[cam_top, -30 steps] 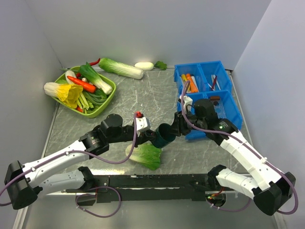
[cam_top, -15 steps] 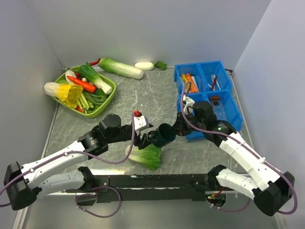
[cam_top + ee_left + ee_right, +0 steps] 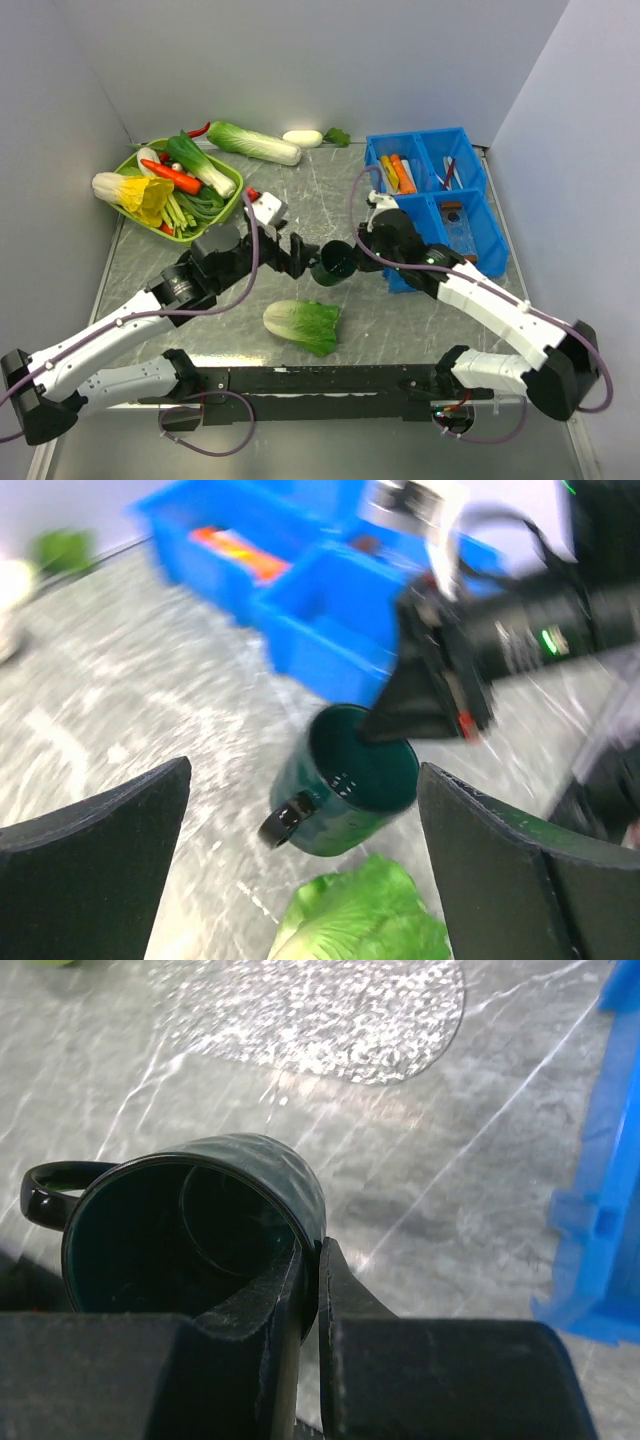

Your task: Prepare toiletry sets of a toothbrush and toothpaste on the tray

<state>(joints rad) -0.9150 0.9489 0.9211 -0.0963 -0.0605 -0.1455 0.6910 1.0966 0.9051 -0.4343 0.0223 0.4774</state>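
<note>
Mug (image 3: 333,265), dark green, is clamped at its rim by my right end effector (image 3: 310,1260). My left end effector (image 3: 297,255) gapes wide beside it, holding nothing. Toothpaste (image 3: 400,172) and toothbrush (image 3: 447,172) lie in the blue tray's (image 3: 416,138) far compartments.

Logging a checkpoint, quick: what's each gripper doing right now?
Left gripper: open, holding nothing.
Right gripper: shut on the rim of the dark green mug.

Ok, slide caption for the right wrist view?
Right hand grips the dark green mug by its rim; grey table behind, blue tray at right.
</note>
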